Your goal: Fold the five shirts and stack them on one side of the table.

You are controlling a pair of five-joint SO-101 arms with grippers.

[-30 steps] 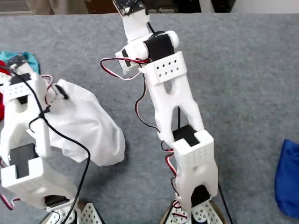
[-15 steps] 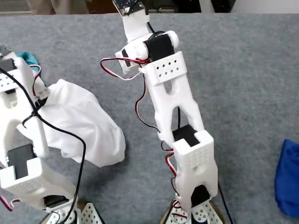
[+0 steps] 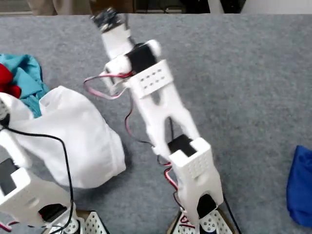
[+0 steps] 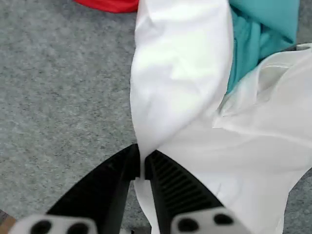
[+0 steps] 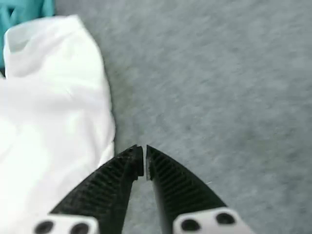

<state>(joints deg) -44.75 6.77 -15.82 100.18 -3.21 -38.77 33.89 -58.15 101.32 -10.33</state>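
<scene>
Left arm has pulled back, dragging the white shirt [image 3: 73, 141]; right arm has swung left toward it. Left gripper [image 4: 141, 168] is pinched on the shirt's edge, and right gripper [image 5: 145, 163] is closed and empty just beside it. Looks early: white shirt crumpled mid-left, teal shirt [image 3: 27, 75] and red shirt [image 3: 7, 78] bunched at left edge, blue shirt [image 3: 300, 187] far right, no stack.
</scene>
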